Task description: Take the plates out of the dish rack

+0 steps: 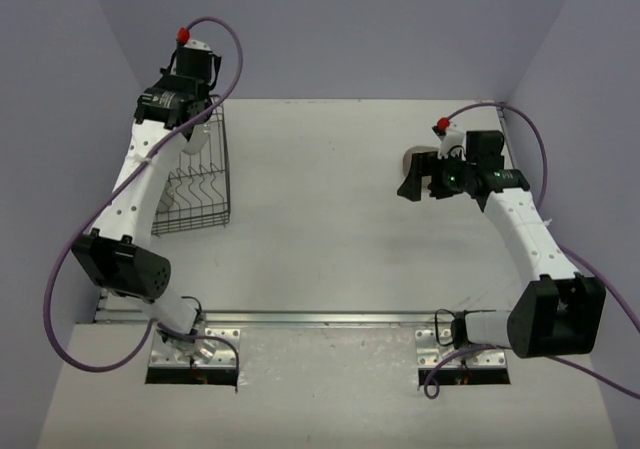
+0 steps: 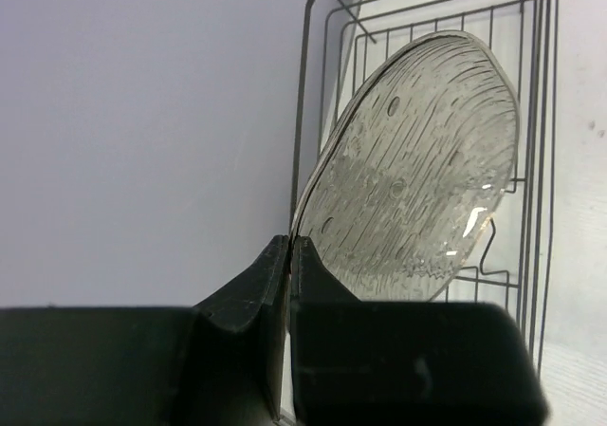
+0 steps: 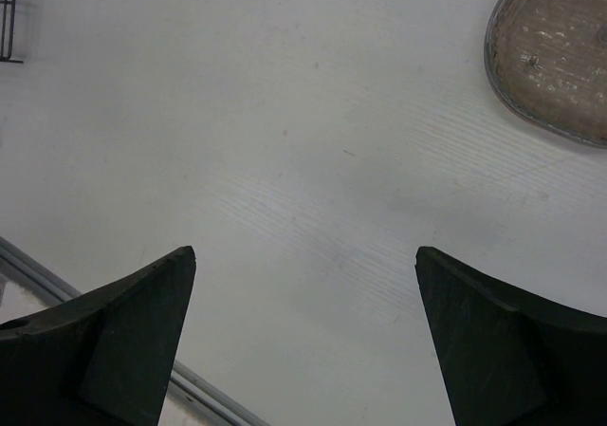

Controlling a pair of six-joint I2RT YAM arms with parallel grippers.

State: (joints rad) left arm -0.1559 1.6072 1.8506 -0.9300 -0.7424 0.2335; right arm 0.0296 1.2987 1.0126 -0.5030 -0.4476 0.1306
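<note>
The black wire dish rack [image 1: 205, 194] stands at the table's left; its wires also show in the left wrist view [image 2: 533, 113]. My left gripper [image 1: 197, 131] is over the rack's far end. Its jaws [image 2: 289, 246] are shut on the rim of a see-through ribbed plate [image 2: 417, 160] that is held up above the rack. My right gripper [image 1: 412, 184] is open and empty above bare table at the right [image 3: 303, 255]. A grey-brown plate [image 3: 555, 56] lies flat on the table just beyond it, partly hidden by the gripper in the top view [image 1: 420, 157]. No beige-pink plate is in view.
A metal rail [image 1: 320, 319] runs along the table's near edge, also in the right wrist view [image 3: 57, 284]. Lilac walls [image 1: 60, 119] close in the left, back and right sides. The rack's corner [image 3: 8, 27] shows at the right wrist view's left edge.
</note>
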